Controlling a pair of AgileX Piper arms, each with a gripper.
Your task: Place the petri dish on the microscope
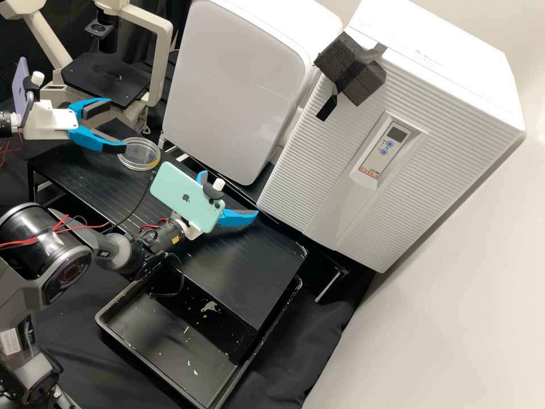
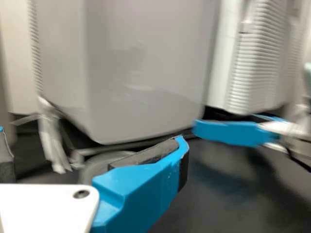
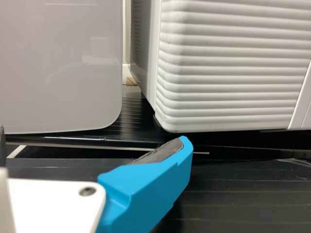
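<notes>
Purple shows first, at the far left of the high view: a phone [image 1: 21, 85] clipped above the left claw [image 1: 116, 126]. That claw is spread, its two blue fingers [image 1: 95, 141] well apart with nothing pinched between them. At about twelve o'clock from it stands the microscope, its flat black plate [image 1: 91, 74] bare of any dish.

Next comes the clear round dish [image 1: 139, 153], with a small orange patch at its edge. It lies on the black ridged shelf [image 1: 85, 176], at about five o'clock from the microscope plate and just beside the tip of the claw's nearer finger — whether they touch, I cannot tell.

Below, at six o'clock from the dish, a black tray [image 1: 153, 324] sits partly under the shelf, with pale flecks in it.

At four o'clock from the dish is the right claw [image 1: 230, 194], a mint green phone [image 1: 184, 193] mounted on it. It is spread too — empty, over the shelf.

At two o'clock from the dish stands a smooth white box [image 1: 233, 74]. Farther right is a larger ribbed box [image 1: 318, 170] with a small control panel [image 1: 386, 149]; dark foam [image 1: 363, 79] is fixed near its eleven o'clock edge.
</notes>
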